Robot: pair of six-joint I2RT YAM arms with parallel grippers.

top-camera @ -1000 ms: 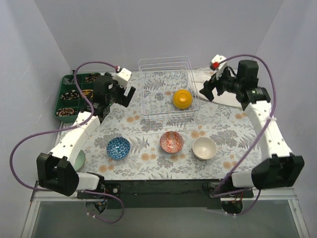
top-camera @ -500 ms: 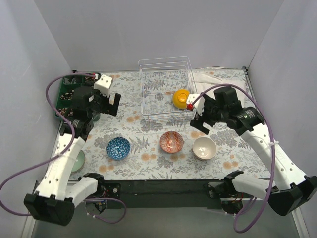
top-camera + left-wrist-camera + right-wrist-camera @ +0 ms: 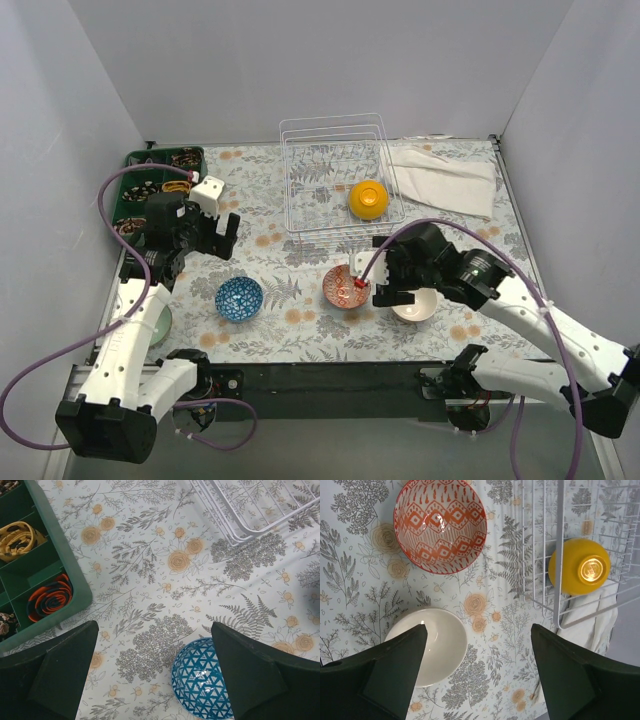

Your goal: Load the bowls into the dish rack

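One bowl (image 3: 368, 198) sits in the dish rack (image 3: 335, 130); three bowls (image 3: 338, 289) line the table (image 3: 262, 205) before it; tray (image 3: 134, 161) left, cloth (image 3: 445, 175) right.

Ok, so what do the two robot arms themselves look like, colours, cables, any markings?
Both the left arm and right arm have white link shells with black joint housings. A purple cable loops loosely beside each. Each wrist carries a small white box; the right one's shows a red spot. The left gripper and right gripper have dark, wedge-shaped fingers.

Yellow bowl (image 3: 367, 198) inside dish rack (image 3: 320, 180)
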